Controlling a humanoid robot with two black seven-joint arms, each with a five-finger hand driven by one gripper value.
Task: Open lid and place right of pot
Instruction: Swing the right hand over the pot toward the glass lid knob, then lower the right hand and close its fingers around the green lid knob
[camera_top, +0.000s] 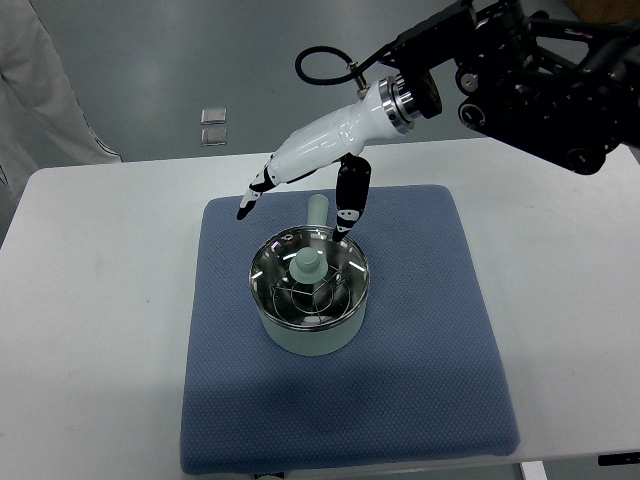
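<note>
Overhead, top view only:
Right hand (310, 170): white shell with black joints, on an arm entering from the upper right edge; it hangs above the far side of the pot.
Fingers (258, 188): apart and holding nothing; the long ones stretch out toward the left with a dark tip over the mat's far edge, and the thumb (350, 200) points down toward the pot's far rim.
Lid (308, 279): glass with a metal rim, seated flat on the pot, closing it.
Lid knob (307, 265): pale green, upright at the lid's centre, just nearer the camera than the thumb tip; whether the thumb touches the lid rim cannot be told.
Pot (310, 335): pale green, round, standing on the mat a little left of its middle; a short pale green handle (317, 210) sticks out on the far side, under the hand.
Pot contents: a metal wire rack shows through the glass, among reflections.
Mat (430, 330): blue cloth, squarish, spread on the counter; its right part beside the pot is bare cloth.
Counter (90, 330): white, carrying the mat.
Floor: grey beyond the counter, with two small pale squares (213, 126) lying on it.
Hanging cloth: pale, at the upper left corner, well apart from the pot.
</note>
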